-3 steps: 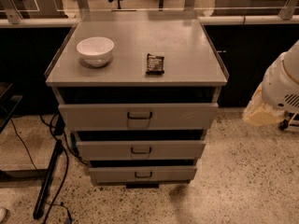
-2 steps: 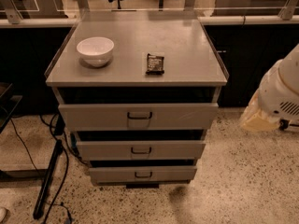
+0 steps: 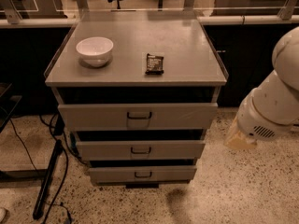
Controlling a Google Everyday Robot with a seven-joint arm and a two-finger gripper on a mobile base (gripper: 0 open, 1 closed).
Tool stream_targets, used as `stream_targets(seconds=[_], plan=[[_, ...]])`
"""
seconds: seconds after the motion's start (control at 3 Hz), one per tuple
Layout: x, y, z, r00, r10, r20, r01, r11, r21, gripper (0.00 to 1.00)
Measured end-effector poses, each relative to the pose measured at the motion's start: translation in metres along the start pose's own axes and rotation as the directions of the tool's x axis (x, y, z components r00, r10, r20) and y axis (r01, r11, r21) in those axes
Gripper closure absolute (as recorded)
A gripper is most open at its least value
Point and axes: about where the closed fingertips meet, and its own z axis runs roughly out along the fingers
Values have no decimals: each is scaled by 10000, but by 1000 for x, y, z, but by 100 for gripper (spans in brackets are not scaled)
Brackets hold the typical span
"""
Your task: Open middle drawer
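The middle drawer (image 3: 140,150) is a grey flat front with a small dark loop handle (image 3: 140,150), set between a taller top drawer (image 3: 138,116) and a smaller bottom drawer (image 3: 142,174). Its front stands about flush with the others, with a dark gap above it. My white arm (image 3: 271,108) hangs at the right of the cabinet. The gripper (image 3: 239,138) shows only as a pale shape under the arm, right of the middle drawer and apart from it.
On the cabinet top (image 3: 187,64) stand a white bowl (image 3: 95,50) and a dark snack packet (image 3: 154,63). Black cables and a stand leg (image 3: 49,181) lie on the speckled floor at the left. Dark cabinets run behind.
My arm and the pale gripper shape have moved left and down, closer to the cabinet's right side. The drawers, bowl and packet have not moved.
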Motion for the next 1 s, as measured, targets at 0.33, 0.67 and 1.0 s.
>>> stream_targets(seconds=[0.33, 0.67, 1.0], plan=[[-6, 4, 25, 9999, 84, 148, -82, 9998, -180, 100], [-6, 4, 26, 9998, 84, 155, -82, 9998, -166, 81], [-6, 4, 25, 9998, 84, 155, -82, 9998, -166, 58]])
